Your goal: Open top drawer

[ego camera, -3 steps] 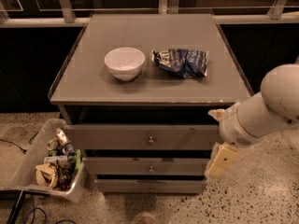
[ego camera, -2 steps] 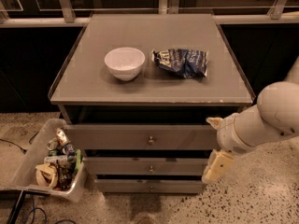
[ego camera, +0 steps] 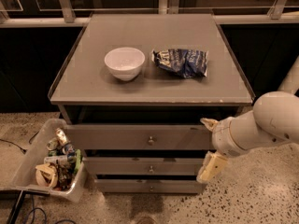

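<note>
The top drawer is the uppermost of three grey drawers under the table top. Its small round metal knob sits at the centre of the front panel. None of its interior shows. My gripper is at the right end of the top drawer's front, well to the right of the knob. Its fingers are spread apart: one fingertip is at the drawer's upper right corner and the other hangs lower, by the middle drawer. It holds nothing.
A white bowl and a crumpled blue chip bag lie on the grey table top. The middle drawer and bottom drawer sit below. A clear bin of trash stands on the floor at left.
My arm and gripper have shifted left and a little down, closer to the right end of the drawer fronts. The drawers have not moved.
</note>
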`<state>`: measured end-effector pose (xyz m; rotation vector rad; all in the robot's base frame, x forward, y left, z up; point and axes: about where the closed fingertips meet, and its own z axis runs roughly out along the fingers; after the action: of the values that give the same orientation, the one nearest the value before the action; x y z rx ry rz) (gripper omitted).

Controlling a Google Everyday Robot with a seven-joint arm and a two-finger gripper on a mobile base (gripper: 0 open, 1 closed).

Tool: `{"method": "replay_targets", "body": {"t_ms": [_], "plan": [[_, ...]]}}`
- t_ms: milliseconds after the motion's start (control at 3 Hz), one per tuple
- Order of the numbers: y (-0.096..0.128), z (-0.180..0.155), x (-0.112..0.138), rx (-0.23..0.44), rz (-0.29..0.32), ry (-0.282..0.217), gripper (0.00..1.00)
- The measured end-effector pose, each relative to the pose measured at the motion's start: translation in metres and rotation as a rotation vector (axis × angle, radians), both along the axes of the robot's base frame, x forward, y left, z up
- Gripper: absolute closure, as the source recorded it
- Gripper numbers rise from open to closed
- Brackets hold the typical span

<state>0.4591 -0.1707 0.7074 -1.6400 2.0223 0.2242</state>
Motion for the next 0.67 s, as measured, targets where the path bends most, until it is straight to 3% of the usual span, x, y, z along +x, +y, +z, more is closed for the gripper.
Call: {"method": "replay_targets", "body": {"t_ms": [667], "plan": [[0.010, -0.013, 0.043, 0.029, 0.008, -0.060, 0.00]]}}
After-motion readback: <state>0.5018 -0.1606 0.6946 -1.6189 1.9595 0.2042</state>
